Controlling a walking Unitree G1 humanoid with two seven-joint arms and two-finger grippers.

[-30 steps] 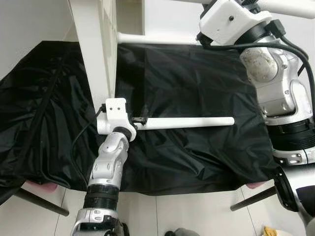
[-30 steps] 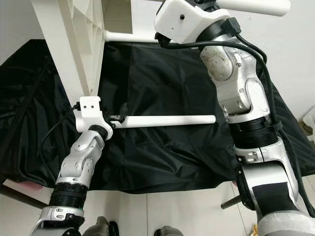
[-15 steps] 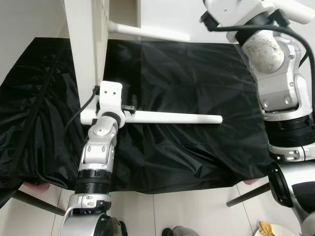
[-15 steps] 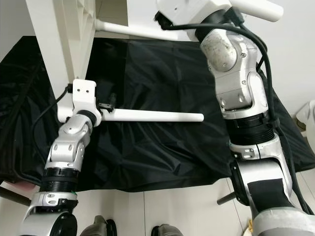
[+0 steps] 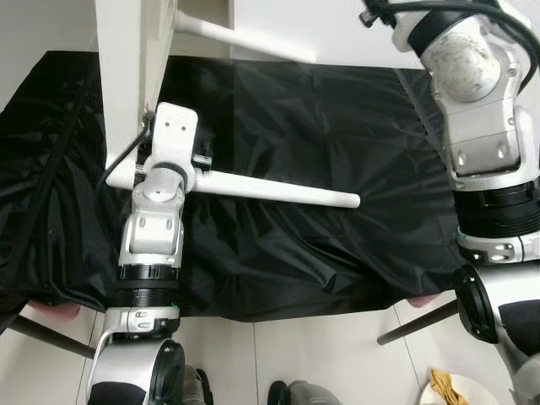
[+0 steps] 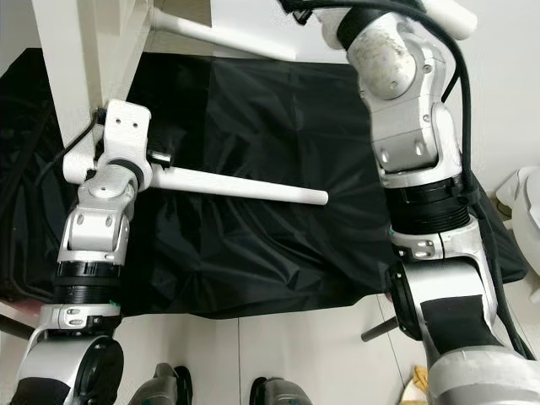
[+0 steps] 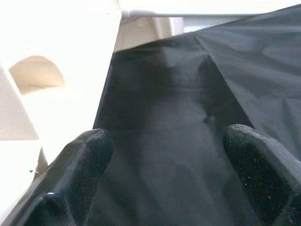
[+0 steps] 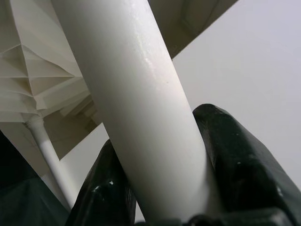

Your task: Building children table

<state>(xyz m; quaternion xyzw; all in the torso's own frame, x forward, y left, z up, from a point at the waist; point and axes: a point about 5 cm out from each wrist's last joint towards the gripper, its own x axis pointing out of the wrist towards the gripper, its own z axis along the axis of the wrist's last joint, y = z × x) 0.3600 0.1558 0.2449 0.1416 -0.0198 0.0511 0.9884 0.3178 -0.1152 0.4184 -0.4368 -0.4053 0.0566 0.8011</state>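
A white children's table top point(image 5: 122, 76) stands on its edge at the left, ribbed underside facing right. One white leg point(image 5: 245, 42) juts from its far end. A second white leg point(image 5: 278, 190) slopes out to the right over the black cloth point(image 5: 321, 118); my left arm point(image 5: 152, 245) hides its near end. My left gripper point(image 7: 167, 136) is open beside the table top, with only cloth between its fingers point(image 7: 84, 155). High at the upper right, my right gripper point(image 8: 164, 160) is shut on a third white leg point(image 6: 447, 15), held in the air.
The black cloth covers a low work surface with dark metal legs point(image 5: 413, 325) at its front corners. White floor tiles lie below, and a white wall stands behind. A white bowl point(image 5: 447, 392) with something yellow sits on the floor at the right.
The whole picture has shifted as the camera moved. The lower leg now slopes instead of lying level, my left wrist sits closer beside the table top, and my right gripper appears higher in view.
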